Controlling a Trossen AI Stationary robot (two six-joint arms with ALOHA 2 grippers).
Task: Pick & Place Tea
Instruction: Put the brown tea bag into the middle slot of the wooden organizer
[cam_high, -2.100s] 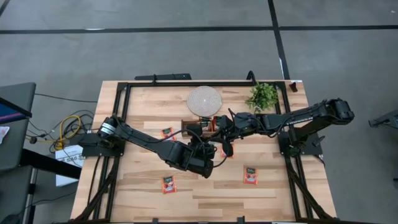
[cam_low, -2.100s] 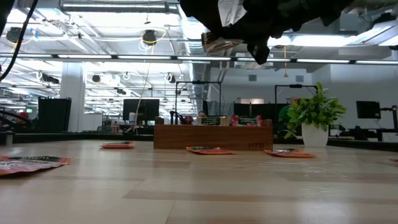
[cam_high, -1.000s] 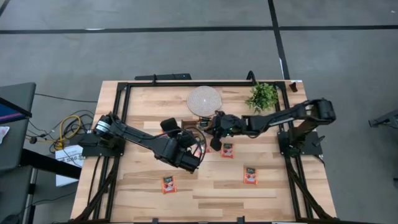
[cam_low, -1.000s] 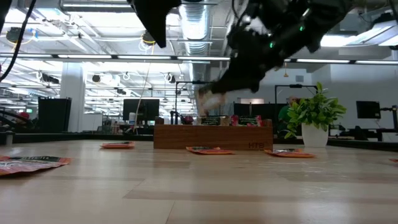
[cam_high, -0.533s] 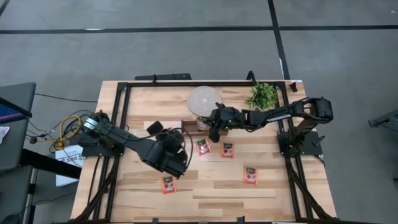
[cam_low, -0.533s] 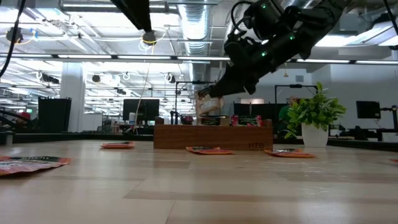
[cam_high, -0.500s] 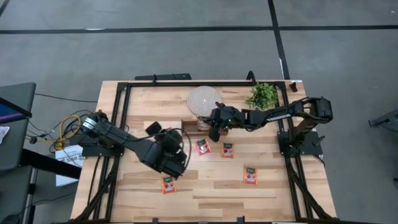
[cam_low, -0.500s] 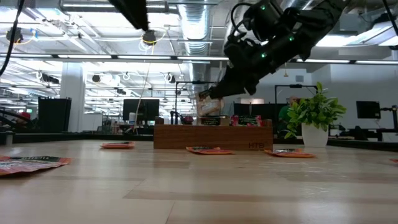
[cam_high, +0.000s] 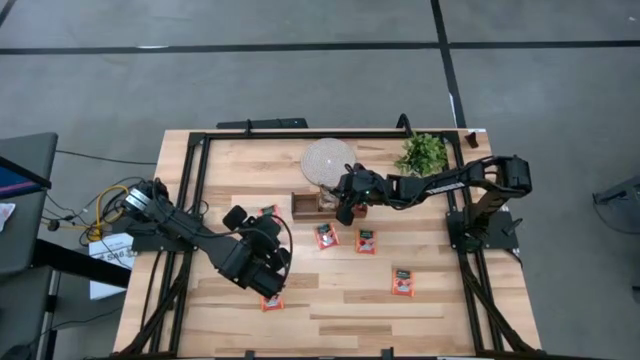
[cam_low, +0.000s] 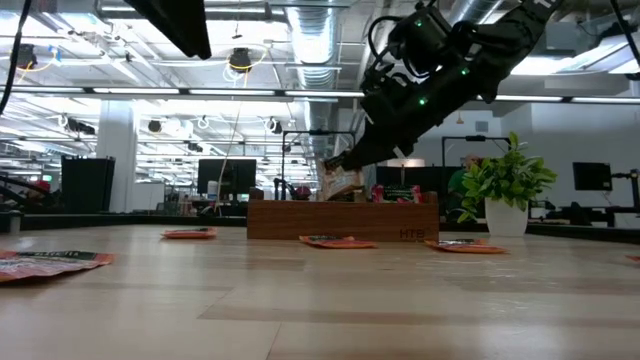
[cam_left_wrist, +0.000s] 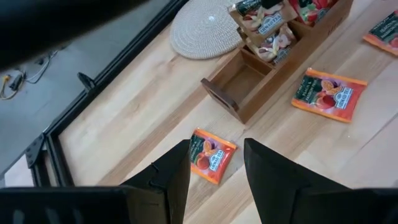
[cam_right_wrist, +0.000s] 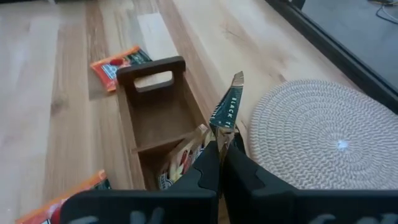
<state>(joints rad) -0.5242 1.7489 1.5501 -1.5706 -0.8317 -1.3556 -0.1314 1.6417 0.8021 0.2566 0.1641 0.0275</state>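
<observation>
Pale tan sachet (cam_right_wrist: 227, 106) with a dark green band, pinched edge-on between the fingers of the right gripper (cam_right_wrist: 221, 163), held upright just above the wooden tray (cam_right_wrist: 163, 123). Hanging over the tray's middle compartment, beside the round woven disc (cam_right_wrist: 319, 140). Jaws of that gripper pressed tight on the sachet's top edge. In the low view, same sachet (cam_low: 341, 183) dangling below the right gripper (cam_low: 345, 163), just over the tray (cam_low: 342, 219).

More sachets standing in the middle compartment (cam_left_wrist: 269, 32), packed on edge; end compartment nearest the handle bare (cam_left_wrist: 243, 81).

Loose red-orange sachets flat on the table (cam_high: 230, 160): one (cam_high: 326, 236) just in front of the tray (cam_high: 305, 203), one (cam_high: 367, 240) beside it, one (cam_high: 403, 282) farther toward the front right, one (cam_high: 271, 298) near the front under the left arm, one (cam_high: 267, 212) left of the tray. Seen past the left fingers too: one (cam_left_wrist: 212, 155) lying apart from the tray's handle end, another (cam_left_wrist: 329, 94) alongside the tray's long wall.

Left gripper (cam_left_wrist: 216, 169) raised over the table's left side, fingers partly open with nothing between them, well apart from the tray. In the high view, left gripper (cam_high: 268, 283) above the sachet left of the tray.

Small potted plant (cam_high: 422, 154) at the back right of the table, near the right arm.
</observation>
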